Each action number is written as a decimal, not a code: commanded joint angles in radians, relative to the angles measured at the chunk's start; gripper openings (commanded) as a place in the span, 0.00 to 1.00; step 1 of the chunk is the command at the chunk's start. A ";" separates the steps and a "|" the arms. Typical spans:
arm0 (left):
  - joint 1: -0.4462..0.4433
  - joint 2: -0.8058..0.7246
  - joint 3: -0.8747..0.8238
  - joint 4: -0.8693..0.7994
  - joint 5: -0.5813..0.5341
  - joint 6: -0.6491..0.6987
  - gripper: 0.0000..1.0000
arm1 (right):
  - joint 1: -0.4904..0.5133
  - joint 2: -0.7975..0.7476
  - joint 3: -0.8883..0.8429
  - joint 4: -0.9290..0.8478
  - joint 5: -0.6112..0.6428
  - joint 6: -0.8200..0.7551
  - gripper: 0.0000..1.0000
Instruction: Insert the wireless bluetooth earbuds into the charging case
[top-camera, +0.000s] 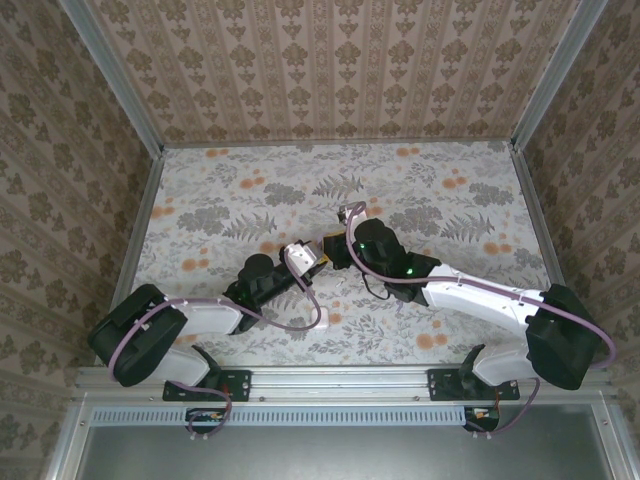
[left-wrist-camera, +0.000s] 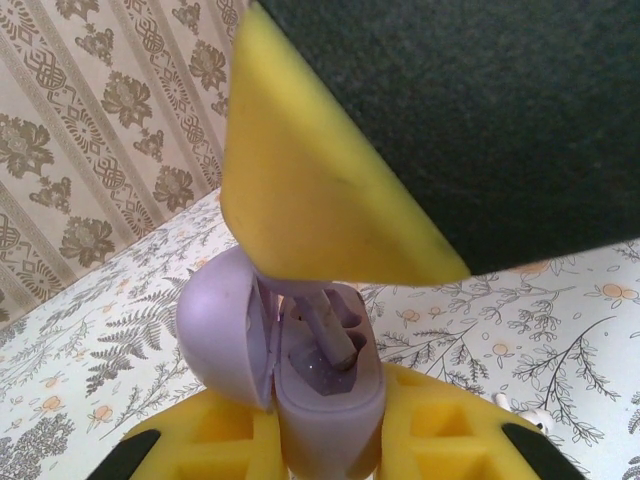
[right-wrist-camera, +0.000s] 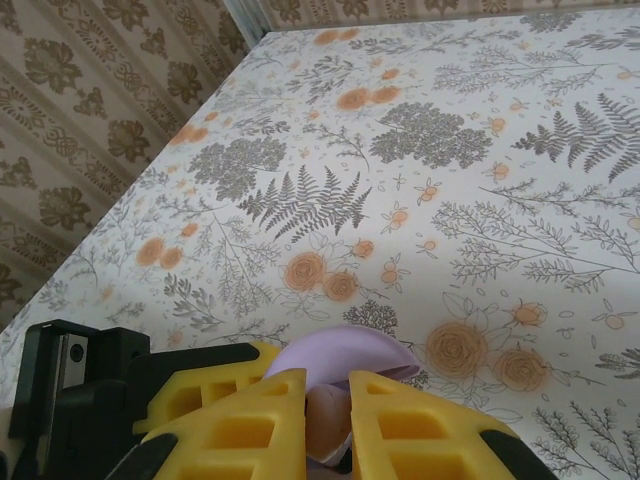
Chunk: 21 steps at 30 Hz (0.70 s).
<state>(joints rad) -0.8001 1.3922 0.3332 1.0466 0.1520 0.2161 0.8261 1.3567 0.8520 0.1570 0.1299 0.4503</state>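
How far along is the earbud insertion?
Done: charging case is open, lid swung back, clamped in the left gripper. In hand: the right gripper pinches an earbud whose stem sits at a case socket, not visibly seated. Remaining: release it, then fetch what looks like the second earbud lying on the table, and insert it.

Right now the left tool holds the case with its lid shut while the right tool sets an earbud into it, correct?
Not quite: the lid is open, tipped to the left, as the left wrist view shows. The rest stands: the left tool grips the case and the right tool holds an earbud at its socket.
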 joint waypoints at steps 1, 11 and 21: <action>-0.015 -0.017 0.009 0.156 0.016 -0.022 0.10 | -0.004 0.018 0.001 -0.123 0.103 -0.001 0.15; -0.014 -0.004 0.009 0.187 0.014 -0.047 0.10 | 0.008 0.062 -0.001 -0.096 0.088 0.019 0.15; -0.014 -0.001 0.006 0.209 0.006 -0.069 0.10 | 0.009 0.061 -0.001 -0.096 0.096 0.026 0.16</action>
<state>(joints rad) -0.8040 1.4094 0.3275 1.0557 0.1444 0.1757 0.8371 1.3842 0.8585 0.1577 0.1589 0.4728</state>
